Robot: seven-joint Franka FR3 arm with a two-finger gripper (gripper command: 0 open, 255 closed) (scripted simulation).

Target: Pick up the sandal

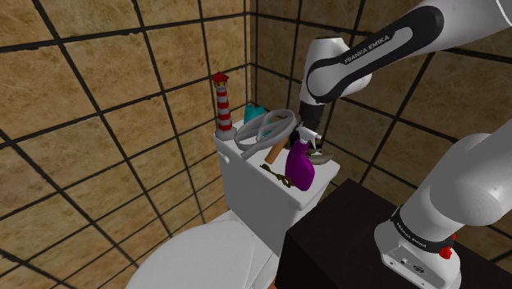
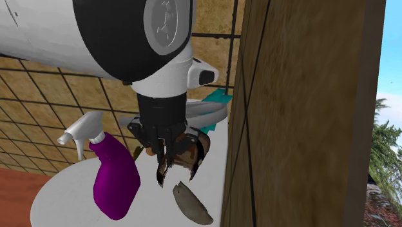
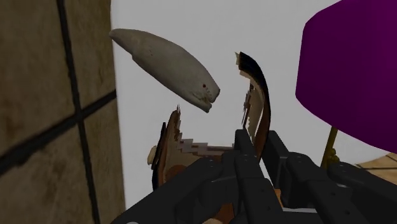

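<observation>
Gripper: I read the gripper (image 2: 175,169) as clenched on the sandal (image 2: 191,153), with brown straps caught between the black fingers. In the wrist view a curved strap rises just past the fingertips.
Sandal: it sits over the end of the toilet tank (image 1: 246,176) nearest the tiled wall (image 2: 296,116), directly under the hand. Its brown straps look ragged.
Grey sole: the grey sole (image 3: 168,63) shows just beyond the straps, tilted, beside the wall. I cannot tell whether it touches the tank top.
Purple spray bottle: the purple spray bottle (image 2: 116,180) stands just beside the gripper on the side away from the wall, white trigger head on top. I see no contact with the fingers.
Other things on the tank: a red-and-white lighthouse figure (image 1: 221,103) stands upright at the far end, and a looped grey hose (image 1: 267,127) lies between it and the hand.
Arm: from the shoulder view it reaches down onto the tank from the upper right.
</observation>
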